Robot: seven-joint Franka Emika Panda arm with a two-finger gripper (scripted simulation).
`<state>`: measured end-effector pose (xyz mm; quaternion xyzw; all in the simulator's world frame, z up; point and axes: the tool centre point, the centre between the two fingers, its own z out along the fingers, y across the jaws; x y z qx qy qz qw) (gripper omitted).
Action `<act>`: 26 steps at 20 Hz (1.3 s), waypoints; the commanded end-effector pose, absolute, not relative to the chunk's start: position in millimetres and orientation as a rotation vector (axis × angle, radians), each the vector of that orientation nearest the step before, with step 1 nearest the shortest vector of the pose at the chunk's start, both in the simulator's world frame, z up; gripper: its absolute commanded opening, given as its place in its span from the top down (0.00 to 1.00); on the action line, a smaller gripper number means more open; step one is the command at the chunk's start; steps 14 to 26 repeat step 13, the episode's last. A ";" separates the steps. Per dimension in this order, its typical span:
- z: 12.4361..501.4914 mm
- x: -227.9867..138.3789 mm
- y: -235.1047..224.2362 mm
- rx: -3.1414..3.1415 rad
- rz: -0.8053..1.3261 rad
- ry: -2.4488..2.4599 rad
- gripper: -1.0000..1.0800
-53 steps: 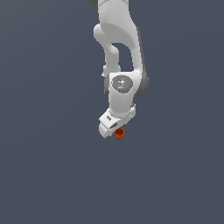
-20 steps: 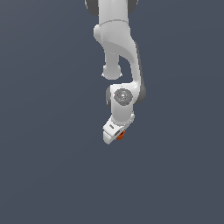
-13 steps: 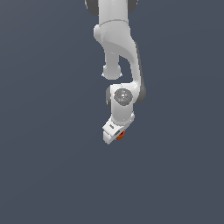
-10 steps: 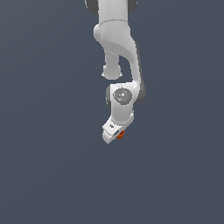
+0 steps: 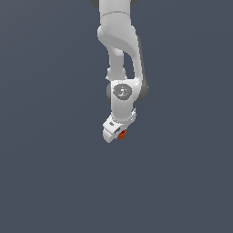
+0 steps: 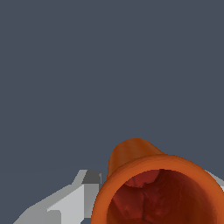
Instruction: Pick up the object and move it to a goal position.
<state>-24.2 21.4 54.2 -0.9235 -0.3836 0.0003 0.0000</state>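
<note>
One white claw [image 5: 119, 134] is clamped on the orange-red cup [image 6: 159, 190], whose dark hollow mouth faces the wrist camera.

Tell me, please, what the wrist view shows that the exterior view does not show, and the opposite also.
Only the wrist view shows the dark red hollow inside of the orange-red cup, its flared rim, and a grey finger beside it. Only the exterior view shows the whole white arm reaching down, with the gripper tilted and the cup as a tiny orange spot at its tip. Both share the cup at the gripper and the plain dark grey background.
</note>
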 end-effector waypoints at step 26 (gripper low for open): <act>75.6 -58.8 -3.2 -2.902 0.000 -1.205 1.00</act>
